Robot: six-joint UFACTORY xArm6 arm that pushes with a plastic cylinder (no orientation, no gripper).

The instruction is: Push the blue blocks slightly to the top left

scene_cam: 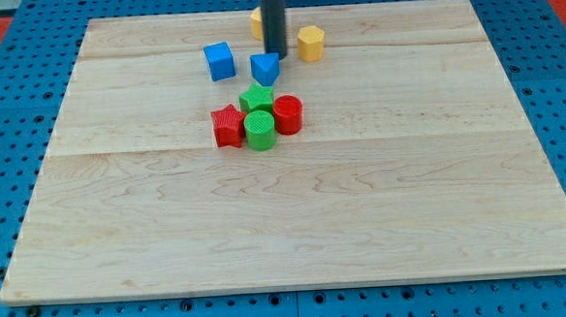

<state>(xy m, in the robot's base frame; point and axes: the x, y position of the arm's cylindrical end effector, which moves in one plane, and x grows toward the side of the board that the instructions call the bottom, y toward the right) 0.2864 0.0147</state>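
Note:
Two blue blocks lie near the view's top centre of the wooden board. A blue cube is on the left. A blue block, wedge-like, is to its right. My tip is at the upper right edge of the right blue block, touching or very close to it. The rod rises straight up out of the view's top.
A yellow hexagonal block lies right of the rod. Another yellow block is partly hidden behind the rod. Below the blue blocks is a cluster: green star block, green cylinder, red cylinder, red star block.

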